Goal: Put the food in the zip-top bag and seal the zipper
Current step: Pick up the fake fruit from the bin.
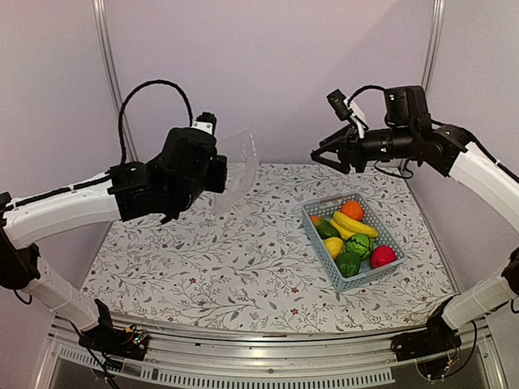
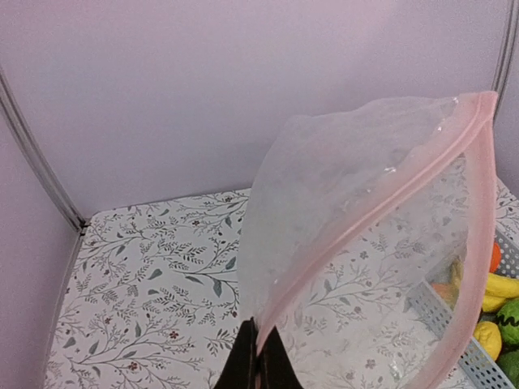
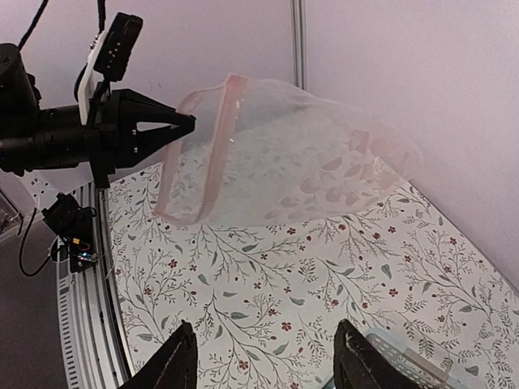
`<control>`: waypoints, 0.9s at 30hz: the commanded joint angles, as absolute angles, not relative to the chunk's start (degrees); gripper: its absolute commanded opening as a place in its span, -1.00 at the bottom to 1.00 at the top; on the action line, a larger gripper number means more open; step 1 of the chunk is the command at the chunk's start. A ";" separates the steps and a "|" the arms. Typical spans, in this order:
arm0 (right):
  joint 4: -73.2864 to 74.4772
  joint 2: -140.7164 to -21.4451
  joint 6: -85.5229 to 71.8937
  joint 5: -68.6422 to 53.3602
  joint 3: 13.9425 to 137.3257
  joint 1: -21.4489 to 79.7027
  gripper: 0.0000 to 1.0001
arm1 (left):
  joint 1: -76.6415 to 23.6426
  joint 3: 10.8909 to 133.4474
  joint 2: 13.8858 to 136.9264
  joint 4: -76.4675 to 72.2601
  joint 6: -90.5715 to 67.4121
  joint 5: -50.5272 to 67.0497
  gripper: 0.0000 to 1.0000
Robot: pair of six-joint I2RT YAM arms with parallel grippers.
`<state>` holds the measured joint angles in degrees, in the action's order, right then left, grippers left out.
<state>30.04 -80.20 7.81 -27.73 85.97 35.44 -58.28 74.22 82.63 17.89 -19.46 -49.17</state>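
Zip-top bag (image 2: pixel 340 186): probably light, limp, slippery. My left gripper (image 2: pixel 258 356) pinched its zipper (image 2: pixel 405 180) at six o'clock; my right gripper (image 3: pixel 263 348) gaped, empty.

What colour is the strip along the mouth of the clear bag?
Pale pink. The zipper strip on the clear bag shows best in the left wrist view.

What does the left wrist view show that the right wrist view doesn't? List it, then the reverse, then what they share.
Left wrist only: the banana and lemon in the basket. Right wrist only: the open right pincer and the table's near rail. Both: the left pincer shut on the zip-top bag, its pink zipper gaping, above the floral table.
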 commanded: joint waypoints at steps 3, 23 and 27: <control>38.31 -74.92 16.37 -28.92 79.77 26.91 0.16 | -55.33 83.03 78.76 35.79 -3.23 -48.23 -1.00; 44.07 -79.32 31.05 -14.83 62.25 22.44 -0.18 | -50.30 87.50 99.14 29.21 3.21 -10.94 -1.00; 45.12 -80.64 32.86 -14.24 61.00 22.49 0.03 | -47.83 81.80 96.39 23.65 0.99 -3.92 -1.00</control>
